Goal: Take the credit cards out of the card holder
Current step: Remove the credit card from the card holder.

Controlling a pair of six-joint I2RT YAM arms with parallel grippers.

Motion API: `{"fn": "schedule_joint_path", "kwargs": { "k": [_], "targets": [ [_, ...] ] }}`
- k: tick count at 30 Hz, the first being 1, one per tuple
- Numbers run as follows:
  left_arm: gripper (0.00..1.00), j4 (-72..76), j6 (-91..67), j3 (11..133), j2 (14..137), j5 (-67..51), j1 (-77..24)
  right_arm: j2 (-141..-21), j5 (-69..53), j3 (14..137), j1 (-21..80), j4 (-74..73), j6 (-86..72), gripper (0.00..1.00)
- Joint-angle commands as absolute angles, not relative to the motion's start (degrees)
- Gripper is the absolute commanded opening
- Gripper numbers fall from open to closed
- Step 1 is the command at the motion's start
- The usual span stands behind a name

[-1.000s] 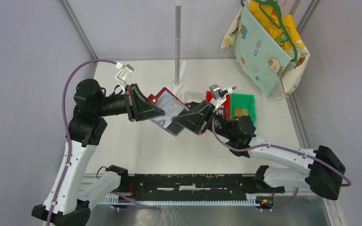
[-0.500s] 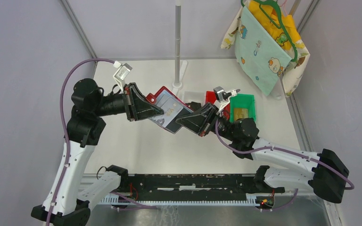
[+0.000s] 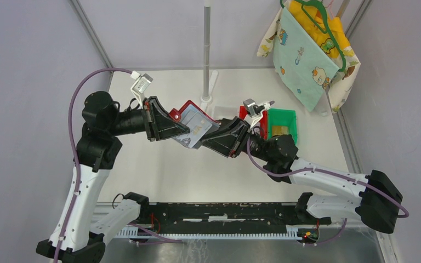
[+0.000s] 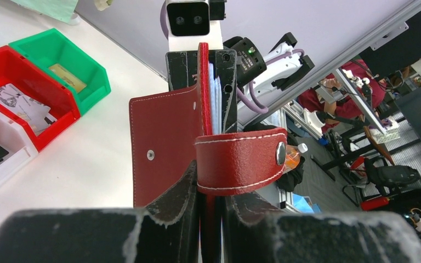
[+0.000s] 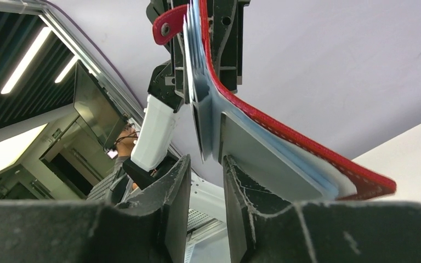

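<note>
The red card holder (image 3: 189, 107) hangs open in the air between both arms. My left gripper (image 3: 185, 129) is shut on its folded edge, where the snap strap (image 4: 241, 161) wraps over the fingers; one flap (image 4: 161, 142) spreads to the left. Grey-blue and grey credit cards (image 3: 196, 127) sit in the inner pockets. My right gripper (image 3: 207, 140) is at the holder's opposite end with its jaws apart. In the right wrist view the card edges (image 5: 202, 109) end just above the gap of the right gripper (image 5: 206, 160), and one finger (image 5: 235, 181) lies against a grey panel of the card holder (image 5: 307, 145).
A green bin (image 3: 281, 125) holding a tan item and a red bin (image 3: 246, 112) stand behind the right gripper. A metal pole (image 3: 206, 49) rises at the back centre. A patterned cloth on a hanger (image 3: 309, 55) hangs at the back right.
The right gripper was shut and now stands open. It first slid a little to the right, then came back left against the holder. The left arm barely moved.
</note>
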State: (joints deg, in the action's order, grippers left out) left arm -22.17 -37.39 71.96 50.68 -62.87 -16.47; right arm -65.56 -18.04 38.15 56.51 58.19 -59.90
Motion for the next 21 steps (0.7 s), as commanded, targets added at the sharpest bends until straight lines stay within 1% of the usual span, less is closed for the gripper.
{"fn": "schedule_joint_path", "kwargs": {
  "k": [1, 4, 7, 10, 14, 17, 18, 21],
  "targets": [
    [0.19, -22.4, -34.3, 74.9, 50.0, -64.1, -16.6, -66.1, -18.7, 42.3, 56.2, 61.4, -60.0, 0.34],
    [0.19, -22.6, -34.1, 75.1, 50.0, -64.2, -16.6, -66.1, -18.7, 43.3, 56.1, 59.9, -59.5, 0.37],
    [0.19, -22.8, -34.3, 75.4, 50.0, -64.6, -16.6, -66.5, -18.6, 43.9, 56.1, 59.3, -59.6, 0.37],
    [0.19, -22.8, -34.6, 75.8, 49.9, -64.6, -16.6, -67.0, -18.7, 44.0, 56.1, 59.7, -60.0, 0.3],
    [0.2, -22.8, -35.0, 76.2, 50.1, -64.7, -16.6, -67.4, -19.1, 43.6, 56.1, 60.8, -60.6, 0.13],
    [0.21, -22.8, -35.4, 76.7, 50.4, -64.8, -16.6, -66.8, -19.2, 42.8, 56.1, 61.3, -60.5, 0.02],
    [0.21, -22.6, -35.5, 76.8, 50.6, -64.8, -16.6, -66.6, -19.2, 42.5, 56.1, 61.3, -60.3, 0.0],
    [0.23, -22.4, -35.7, 77.1, 51.0, -64.9, -16.6, -65.6, -19.2, 41.9, 56.0, 61.5, -59.9, 0.0]
  ]
}}
